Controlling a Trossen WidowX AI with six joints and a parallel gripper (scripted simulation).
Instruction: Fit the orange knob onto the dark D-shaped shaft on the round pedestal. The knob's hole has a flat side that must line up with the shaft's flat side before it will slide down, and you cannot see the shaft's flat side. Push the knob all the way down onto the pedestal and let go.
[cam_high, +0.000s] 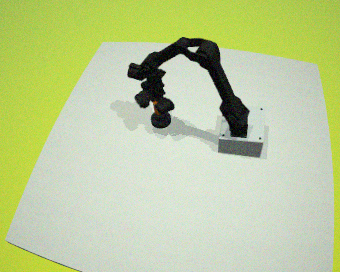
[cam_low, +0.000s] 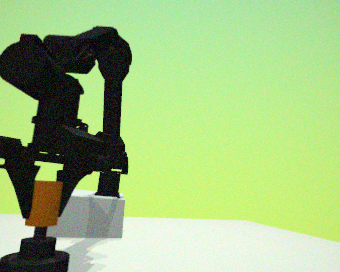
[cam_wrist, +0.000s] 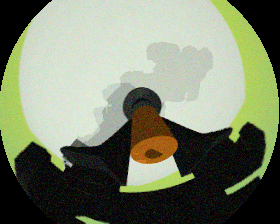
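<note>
The orange knob is held between the fingers of my gripper, which is shut on it. The knob leans slightly in the exterior view. It is above the round dark pedestal. A short length of the dark shaft shows between the knob's lower edge and the pedestal's raised collar. The shaft's top is not in sight, and I cannot tell how far it is inside the hole. The shaft's flat side is hidden.
The arm's pale base block stands to the right of the pedestal in the top view and behind it in the exterior view. The arm's shadow lies across the white surface around the pedestal.
</note>
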